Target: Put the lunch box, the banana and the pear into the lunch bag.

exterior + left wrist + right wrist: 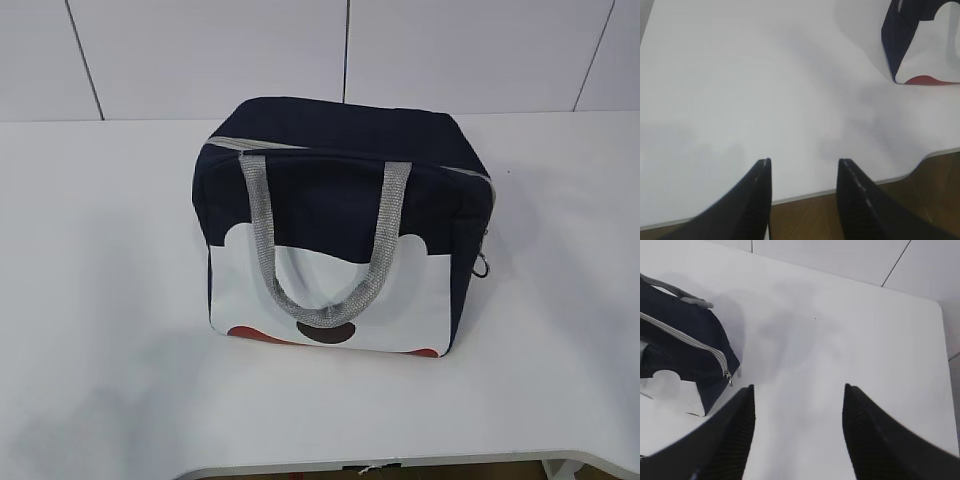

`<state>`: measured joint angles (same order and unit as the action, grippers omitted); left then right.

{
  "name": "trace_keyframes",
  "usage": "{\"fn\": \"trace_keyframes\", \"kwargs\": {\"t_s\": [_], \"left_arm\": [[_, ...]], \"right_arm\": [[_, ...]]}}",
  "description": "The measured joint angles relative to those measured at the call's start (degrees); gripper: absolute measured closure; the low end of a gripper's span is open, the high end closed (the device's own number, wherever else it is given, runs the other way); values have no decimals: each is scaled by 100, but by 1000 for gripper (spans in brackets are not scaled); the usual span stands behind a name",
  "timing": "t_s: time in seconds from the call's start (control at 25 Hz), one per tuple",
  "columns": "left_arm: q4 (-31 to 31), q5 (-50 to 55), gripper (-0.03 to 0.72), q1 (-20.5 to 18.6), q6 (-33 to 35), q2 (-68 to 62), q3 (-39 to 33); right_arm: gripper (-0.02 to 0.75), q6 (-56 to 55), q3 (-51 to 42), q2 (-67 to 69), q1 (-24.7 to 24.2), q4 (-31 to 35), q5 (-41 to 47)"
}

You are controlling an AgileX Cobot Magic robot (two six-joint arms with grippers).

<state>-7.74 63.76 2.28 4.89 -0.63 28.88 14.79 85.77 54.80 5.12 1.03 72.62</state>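
I am looking at the lunch bag (340,225), which is sitting upright near the middle of the white counter (100,300). Its navy top is looking closed, its grey zipper (685,337) is running along the upper edge, and the ring pull (483,266) is hanging at the bag's right end. One grey webbing handle is drooping over the front panel, which is showing white with red and black patches at the bottom.

My left claw (802,167) is hanging spread and empty over the counter's near edge, with a corner of the bag off to its upper right, well apart from it. My right claw (797,390) is also gaping wide with nothing between its fingers, hovering over bare counter just beside the bag's zipper end.

I am not seeing the lunch box, the banana or the pear in any view.
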Motion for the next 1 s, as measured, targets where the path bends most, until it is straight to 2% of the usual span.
{"fn": "trace_keyframes", "kwargs": {"t_s": [0.16,1.0], "left_arm": [[0,0,383,0,0,0,0],[0,0,383,0,0,0,0]], "right_arm": [[275,-11,-269,-586,0,-53,0],[275,-594,-3459,-3817,0,-193,28]]}}
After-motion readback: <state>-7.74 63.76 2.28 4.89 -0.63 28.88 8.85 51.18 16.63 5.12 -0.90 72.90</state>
